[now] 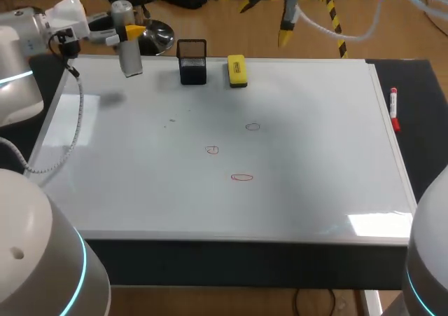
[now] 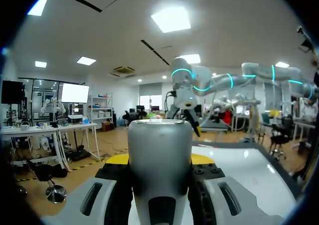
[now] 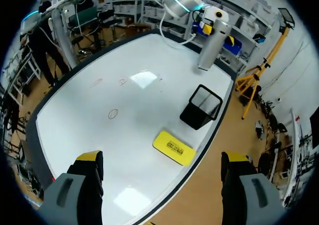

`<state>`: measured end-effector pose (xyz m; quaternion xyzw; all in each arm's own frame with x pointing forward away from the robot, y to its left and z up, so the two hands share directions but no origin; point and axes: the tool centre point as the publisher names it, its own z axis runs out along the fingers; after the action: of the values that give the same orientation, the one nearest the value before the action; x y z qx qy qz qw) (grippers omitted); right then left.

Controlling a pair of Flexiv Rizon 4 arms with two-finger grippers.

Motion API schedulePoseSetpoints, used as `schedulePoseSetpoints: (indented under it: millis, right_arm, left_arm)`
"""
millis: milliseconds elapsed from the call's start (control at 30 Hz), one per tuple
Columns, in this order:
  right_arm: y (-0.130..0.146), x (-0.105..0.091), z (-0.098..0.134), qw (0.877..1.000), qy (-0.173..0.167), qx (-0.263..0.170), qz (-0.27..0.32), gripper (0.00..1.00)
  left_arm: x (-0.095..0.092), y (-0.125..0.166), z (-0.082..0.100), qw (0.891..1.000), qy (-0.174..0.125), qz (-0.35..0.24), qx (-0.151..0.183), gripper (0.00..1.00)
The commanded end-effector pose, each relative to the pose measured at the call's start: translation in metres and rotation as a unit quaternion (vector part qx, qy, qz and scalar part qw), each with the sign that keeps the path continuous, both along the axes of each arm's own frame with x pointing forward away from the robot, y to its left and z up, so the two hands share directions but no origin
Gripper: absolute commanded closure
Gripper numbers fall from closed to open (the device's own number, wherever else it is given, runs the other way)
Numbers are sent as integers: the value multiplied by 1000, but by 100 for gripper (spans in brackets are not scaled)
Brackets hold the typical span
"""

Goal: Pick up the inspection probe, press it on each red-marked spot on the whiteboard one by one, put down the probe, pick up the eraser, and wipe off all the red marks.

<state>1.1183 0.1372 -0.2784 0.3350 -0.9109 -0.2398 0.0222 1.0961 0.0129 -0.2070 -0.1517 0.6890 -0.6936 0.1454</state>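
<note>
The inspection probe (image 1: 129, 55) is gripped upright between the fingers of the left gripper (image 1: 131, 33) at the upper left of the head view, over the whiteboard's (image 1: 315, 162) far corner, while the right gripper (image 1: 266, 22) is held spread wide at the upper middle, above the yellow eraser (image 1: 237, 71).

You are in a robotics lab: your white left arm (image 1: 24, 39) and right arm (image 2: 214, 80), ringed with cyan light, come in over a black bench (image 1: 420, 120) that carries a large whiteboard (image 1: 315, 190). On the board are a yellow eraser (image 1: 237, 71), a black mesh holder (image 1: 192, 62) and hand-drawn red marks (image 1: 242, 178). A red marker (image 1: 393, 102) lies at its edge.
</note>
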Motion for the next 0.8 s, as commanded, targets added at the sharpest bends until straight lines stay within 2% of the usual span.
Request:
schedulePoseSetpoints:
  millis: [33, 267, 433, 567, 800]
  right_arm:
    - [13, -2, -10, 995, 30, -72, 68, 0]
    - [21, -9, -27, 988, 20, -90, 122, 0]
    - [24, -15, -39, 986, 15, -89, 137, 0]
    - [25, -23, -50, 985, -9, -82, 149, 0]
    - [31, -33, -66, 971, -34, -135, 192, 0]
  left_arm:
    - [-1, -1, 1, 1000, -1, 2, 0, 100]
    - [-1, -1, 1, 1000, -1, 2, 0, 100]
    - [-1, -1, 1, 1000, -1, 2, 0, 100]
    - [-1, -1, 1, 1000, -1, 2, 0, 100]
    - [-1, -1, 1, 1000, -1, 2, 0, 100]
